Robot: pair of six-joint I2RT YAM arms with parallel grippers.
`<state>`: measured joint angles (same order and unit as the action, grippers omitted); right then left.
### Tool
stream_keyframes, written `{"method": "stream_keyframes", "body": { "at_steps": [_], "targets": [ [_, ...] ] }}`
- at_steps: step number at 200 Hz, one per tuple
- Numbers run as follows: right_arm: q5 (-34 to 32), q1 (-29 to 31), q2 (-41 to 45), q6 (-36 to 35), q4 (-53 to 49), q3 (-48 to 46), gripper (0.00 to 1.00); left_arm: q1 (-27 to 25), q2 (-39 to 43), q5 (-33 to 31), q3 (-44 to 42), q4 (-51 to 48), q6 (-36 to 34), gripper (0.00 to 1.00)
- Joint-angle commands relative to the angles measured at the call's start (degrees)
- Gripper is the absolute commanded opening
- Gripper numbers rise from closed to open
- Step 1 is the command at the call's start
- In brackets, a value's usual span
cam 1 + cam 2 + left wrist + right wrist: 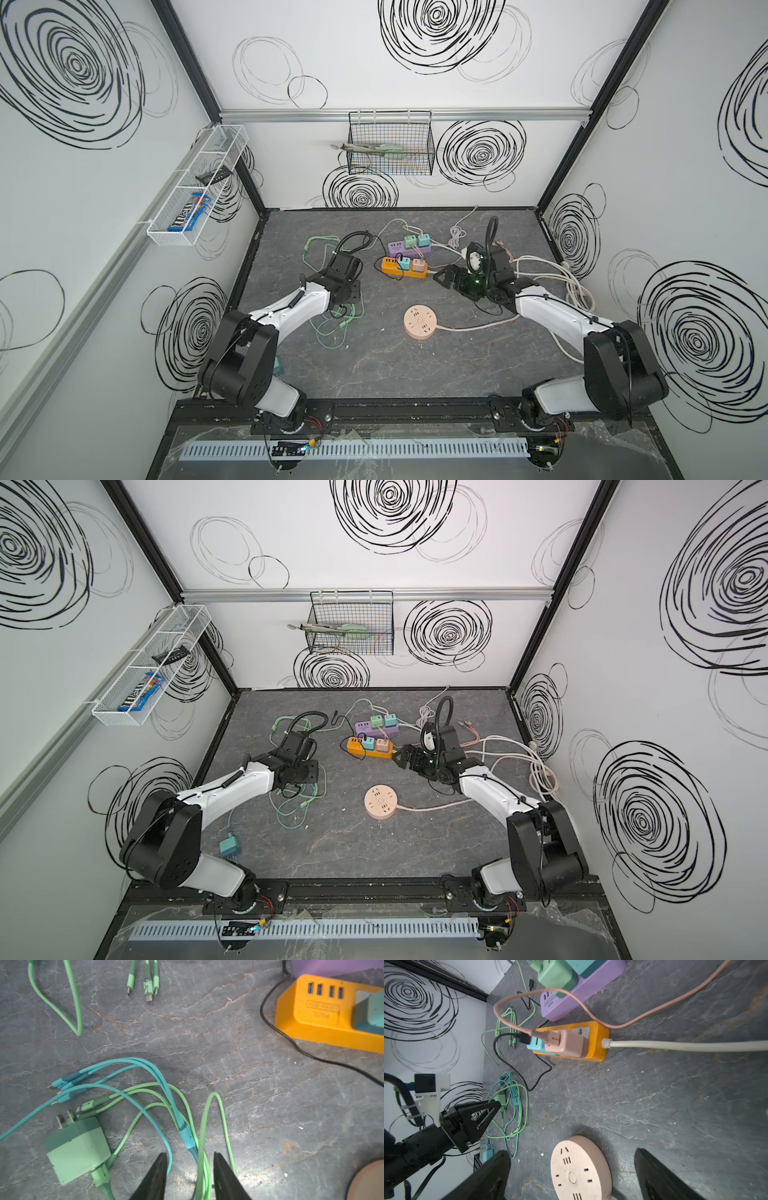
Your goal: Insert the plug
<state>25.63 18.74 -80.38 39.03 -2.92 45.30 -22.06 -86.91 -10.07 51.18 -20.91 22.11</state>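
You had the left gripper partly apart, astride loose green cables, clamping nothing — the green plug lay flat just left of it, prongs pointing far, well nearer this arm than the wide-open right gripper.

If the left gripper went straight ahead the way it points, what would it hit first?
Probably the green cable running between the jaws of the left gripper, with the teal cable beside it; the tabletop seems close behind, though depth is unclear.
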Motion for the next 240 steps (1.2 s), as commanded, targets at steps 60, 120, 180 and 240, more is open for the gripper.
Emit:
{"method": "stream_keyframes", "body": {
  "at_steps": [60, 120, 180, 240],
  "targets": [
    [7.4, -5.6, 3.0, 1.6, 3.6, -3.8, 0.97, -2.0, 7.5, 1.0, 3.0, 1.0, -3.9, 0.00],
    [5.0, -5.5, 8.0, 3.2, 16.9, -8.3, 0.97, -6.4, 14.9, 2.4, 9.7, -1.6, -4.1, 0.00],
    [2.8, -2.6, 9.5, -2.8, 18.6, -6.4, 0.97, -15.7, 14.2, -1.3, 21.7, -5.6, -1.7, 0.00],
    [-0.3, 5.8, 8.3, -15.2, 17.9, -5.1, 0.97, -8.5, 15.6, 23.5, 12.0, 8.5, 6.9, 0.00]
  ]
}}
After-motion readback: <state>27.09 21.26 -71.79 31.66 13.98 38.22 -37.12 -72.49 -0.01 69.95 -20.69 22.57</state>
